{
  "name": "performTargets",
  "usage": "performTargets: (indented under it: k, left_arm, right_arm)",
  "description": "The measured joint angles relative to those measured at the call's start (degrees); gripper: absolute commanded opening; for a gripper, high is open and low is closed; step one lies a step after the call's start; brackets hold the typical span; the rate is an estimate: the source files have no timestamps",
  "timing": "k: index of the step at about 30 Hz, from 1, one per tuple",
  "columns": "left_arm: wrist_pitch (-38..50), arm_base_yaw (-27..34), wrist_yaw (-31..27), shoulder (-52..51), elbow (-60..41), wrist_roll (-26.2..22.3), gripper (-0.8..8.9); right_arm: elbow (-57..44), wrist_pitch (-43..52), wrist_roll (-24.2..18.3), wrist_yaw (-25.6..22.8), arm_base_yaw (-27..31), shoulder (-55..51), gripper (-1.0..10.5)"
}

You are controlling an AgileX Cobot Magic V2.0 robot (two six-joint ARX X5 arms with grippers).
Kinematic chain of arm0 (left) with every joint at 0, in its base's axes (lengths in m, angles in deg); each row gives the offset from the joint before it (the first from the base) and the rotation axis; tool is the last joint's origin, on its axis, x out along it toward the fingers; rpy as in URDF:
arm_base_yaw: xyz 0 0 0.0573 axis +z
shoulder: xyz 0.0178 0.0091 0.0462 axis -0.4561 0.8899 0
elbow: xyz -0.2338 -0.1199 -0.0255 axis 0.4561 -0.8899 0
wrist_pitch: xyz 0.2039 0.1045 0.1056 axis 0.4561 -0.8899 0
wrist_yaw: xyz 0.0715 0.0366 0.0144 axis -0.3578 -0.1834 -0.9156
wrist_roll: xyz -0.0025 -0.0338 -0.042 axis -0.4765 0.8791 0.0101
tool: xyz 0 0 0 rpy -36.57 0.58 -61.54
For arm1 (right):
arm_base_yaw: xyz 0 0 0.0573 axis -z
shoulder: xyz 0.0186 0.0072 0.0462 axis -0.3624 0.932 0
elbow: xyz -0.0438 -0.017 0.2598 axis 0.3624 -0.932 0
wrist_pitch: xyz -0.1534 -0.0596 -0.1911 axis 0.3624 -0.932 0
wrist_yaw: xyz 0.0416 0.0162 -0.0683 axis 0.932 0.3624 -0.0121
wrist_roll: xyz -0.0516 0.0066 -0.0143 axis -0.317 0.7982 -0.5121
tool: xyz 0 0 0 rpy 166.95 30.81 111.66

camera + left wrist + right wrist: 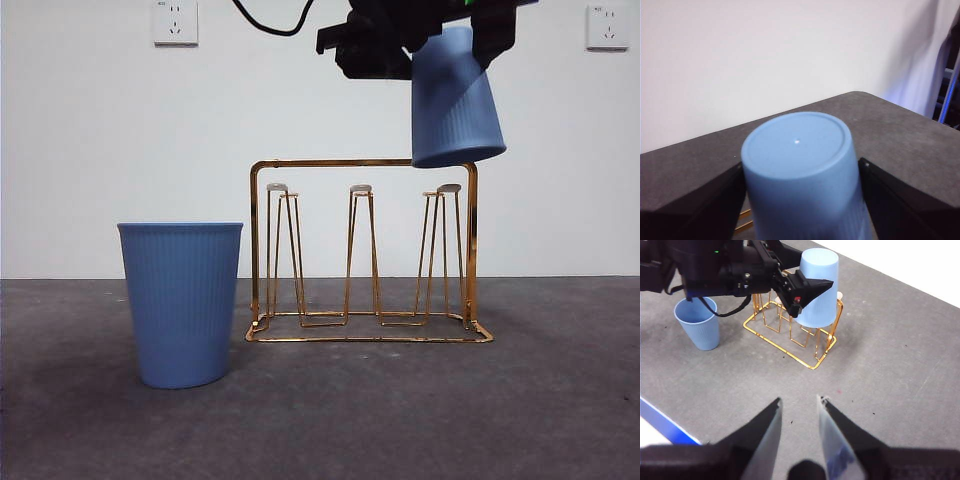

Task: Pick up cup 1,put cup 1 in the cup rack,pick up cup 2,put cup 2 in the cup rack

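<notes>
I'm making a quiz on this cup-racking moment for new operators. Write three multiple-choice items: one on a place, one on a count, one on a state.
1. Where is the held cup?
A. above one end of the cup rack
B. on the table
C. inside the other cup

2. How many blue cups show?
A. one
B. two
C. three

3. How is the standing cup oriented?
A. on its side
B. upside down
C. upright, mouth up

Key: 1 A, the left gripper holds it inverted over the rack's end pegs. 2 B, one held, one on the table. 3 C, its open rim faces up. The right gripper waits open.
</notes>
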Motion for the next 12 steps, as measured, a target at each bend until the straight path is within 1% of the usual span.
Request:
performTargets:
  k: [12]
  left_arm:
    - [-0.02, 1.55, 1.07, 0.26, 0.00, 0.04, -0.06]
  right_arm:
    - [0.00, 0.00, 0.39, 0.00, 0.00, 0.00, 1.2]
